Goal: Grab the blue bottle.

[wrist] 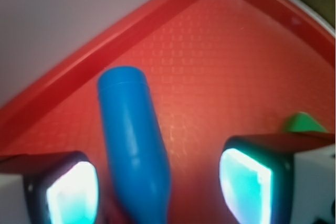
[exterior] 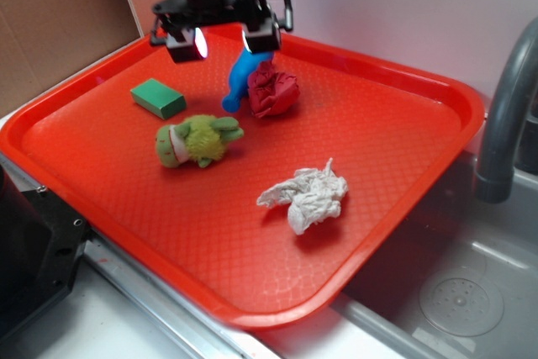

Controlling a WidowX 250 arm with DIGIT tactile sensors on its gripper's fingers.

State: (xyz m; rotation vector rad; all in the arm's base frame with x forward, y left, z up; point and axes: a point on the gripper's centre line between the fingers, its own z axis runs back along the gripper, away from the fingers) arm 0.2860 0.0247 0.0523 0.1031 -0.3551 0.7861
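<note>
At the back of the red tray [exterior: 395, 233], the WidowX gripper [exterior: 225, 41] hangs above the blue bottle [exterior: 241, 80], jaws spread wide and holding nothing. Step in hand, as judged: approach and alignment; the grasp itself is not yet made.

Bottle position: lying on the tray floor, near the back rim, one end touching or just beside the crumpled red cloth [exterior: 272, 90]. Exterior view shows its narrow neck pointing toward the front of the tray. The green block [exterior: 158, 97] lies well to one side, the green plush toy [exterior: 197, 140] nearer the front, and the white crumpled cloth [exterior: 305, 196] farther off toward the sink.

Wrist view: the blue bottle [wrist: 134, 145] runs lengthwise between the two lit finger pads [wrist: 73, 195], but sits closer to one pad than the other, so it is off-centre in the gap. No pad touches it.

Arm pose: wrist pointing roughly straight down, fingers on either side of the bottle's long axis. Height above the bottle is hard to read from these views; it seems a short descent is left.

Next move calls for: a small sideways shift to centre the bottle, then lowering until the pads bracket the fat body, then closing. Smooth rounded plastic may slip or roll out if pinched off-centre.
</note>
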